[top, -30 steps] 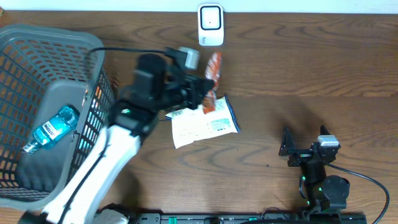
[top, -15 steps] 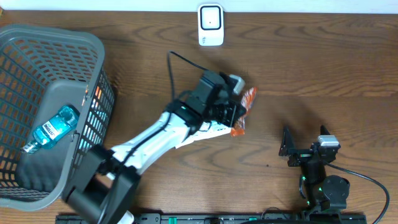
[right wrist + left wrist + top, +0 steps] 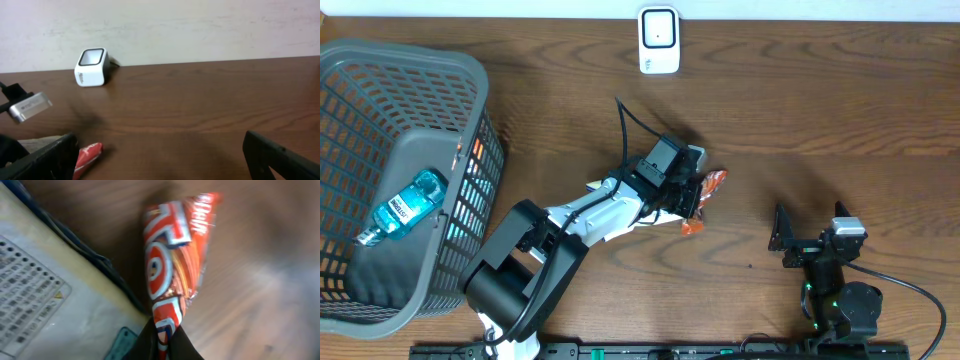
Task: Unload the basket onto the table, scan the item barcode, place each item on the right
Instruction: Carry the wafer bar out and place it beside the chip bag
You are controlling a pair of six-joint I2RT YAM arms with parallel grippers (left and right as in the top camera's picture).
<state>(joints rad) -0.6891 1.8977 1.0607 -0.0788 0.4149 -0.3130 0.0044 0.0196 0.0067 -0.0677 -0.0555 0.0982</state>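
My left gripper (image 3: 693, 203) is shut on one end of a red snack packet (image 3: 708, 190) with white and blue print, held just above the middle of the table. In the left wrist view the packet (image 3: 175, 255) sticks out from between the closed black fingers (image 3: 150, 347). The white barcode scanner (image 3: 659, 40) stands at the table's back edge, well away from the packet. My right gripper (image 3: 808, 225) rests open near the front right with nothing in it. Its wrist view shows the scanner (image 3: 91, 66) and the packet's tip (image 3: 87, 155).
A white printed bag (image 3: 620, 222) lies flat under my left arm, and its edge (image 3: 40, 295) fills the left of the left wrist view. A grey mesh basket (image 3: 360, 60) on the left holds a blue bottle (image 3: 408, 202).
My left arm has swung away from the scanner, to the right and toward the front, carrying the red packet, and now holds it lower over the table's middle. The right arm has not moved.
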